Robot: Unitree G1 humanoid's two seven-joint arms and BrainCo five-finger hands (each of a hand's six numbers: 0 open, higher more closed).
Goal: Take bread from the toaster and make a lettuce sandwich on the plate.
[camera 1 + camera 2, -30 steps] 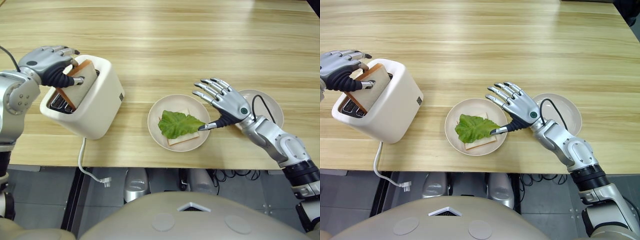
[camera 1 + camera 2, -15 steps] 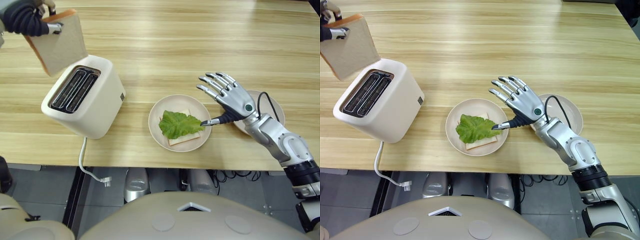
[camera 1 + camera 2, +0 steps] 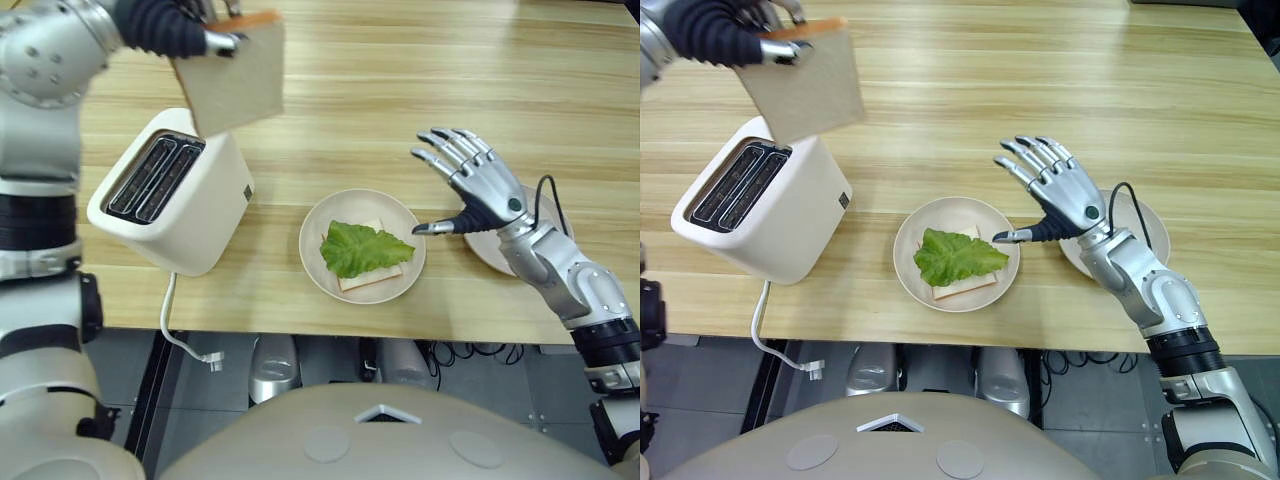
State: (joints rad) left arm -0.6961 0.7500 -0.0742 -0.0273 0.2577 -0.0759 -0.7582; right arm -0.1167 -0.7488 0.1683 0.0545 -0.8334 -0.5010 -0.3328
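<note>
Toaster [image 3: 190,215] left on surface [image 3: 400,90] | held slice [image 3: 232,85] above it | plate [image 3: 340,208] centre: lettuce [image 3: 360,249] on bread [image 3: 372,281] | spare plate [image 3: 1152,243] right

The left hand [image 3: 165,25] holds a bread slice [image 3: 232,85] above the toaster [image 3: 175,205], the right hand [image 3: 485,190] beside the plate [image 3: 340,205], fingers [image 3: 462,150] spread

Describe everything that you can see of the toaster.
The toaster is a cream-white, smooth box with rounded corners, plastic by its look. Its top has two long dark slots, both empty. It stands upright, turned at an angle, on the wooden table, left of the plate. A white cord with a plug hangs from it over the table's edge. Nothing else touches it.
</note>
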